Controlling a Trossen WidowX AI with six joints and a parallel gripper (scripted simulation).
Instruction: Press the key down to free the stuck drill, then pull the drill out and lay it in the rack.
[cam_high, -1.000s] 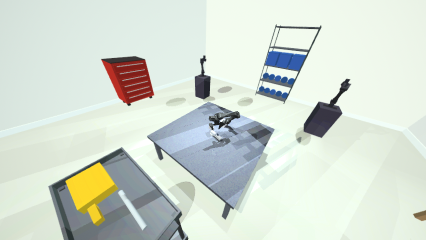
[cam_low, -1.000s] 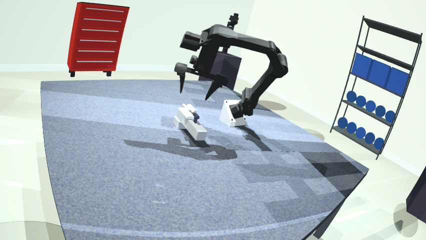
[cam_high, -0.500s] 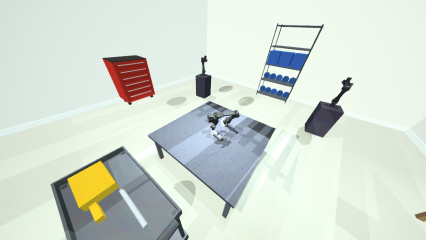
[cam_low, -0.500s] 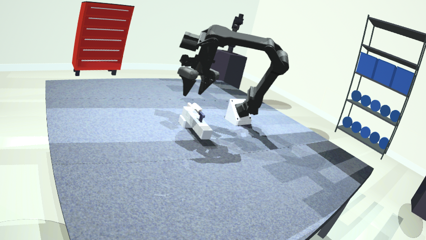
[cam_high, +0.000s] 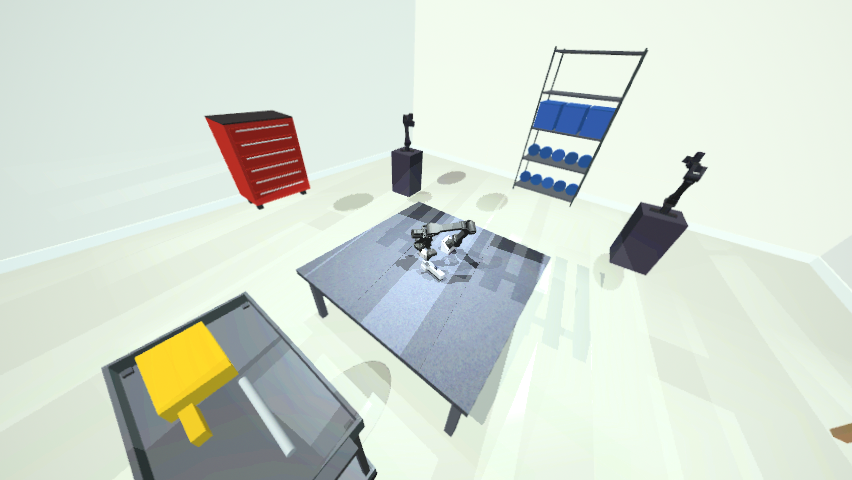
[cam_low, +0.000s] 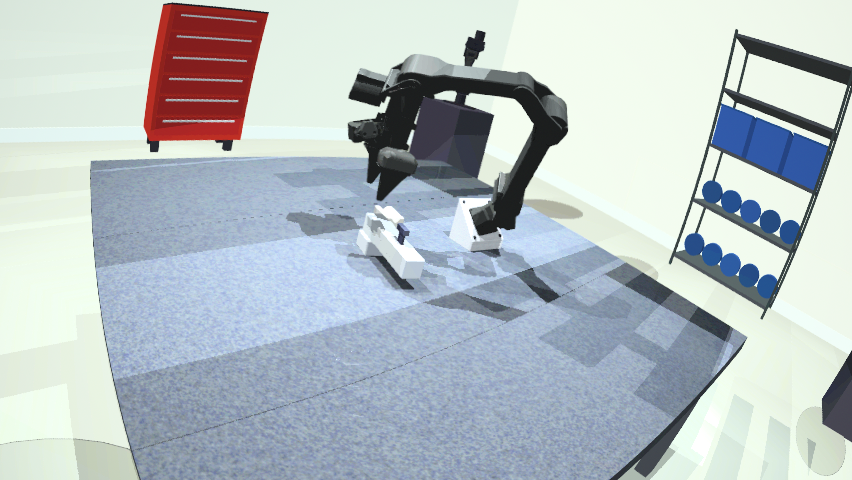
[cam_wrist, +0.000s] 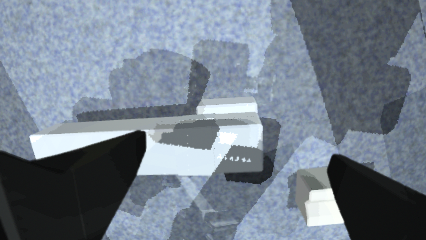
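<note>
Shelving (cam_high: 633, 76) by the far wall carries blue boxes (cam_high: 572, 117) and blue balls (cam_high: 558, 156). Nearer me, a grey tray cart (cam_high: 116, 381) holds a yellow block (cam_high: 184, 366). On the table (cam_low: 298, 369) sits the white rack (cam_low: 390, 247) (drill hard to distinguish), the gripper (cam_low: 387, 172) above it, spread wide and empty.

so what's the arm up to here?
One black arm hangs over the white block fixture on the grey table, pointing down at it. The gripper has its jaws wide apart and holds nothing. A small dark part sticks up from the fixture's top; whether that is the key or the drill is too small to tell. Nothing is being gripped or pressed right now.
</note>
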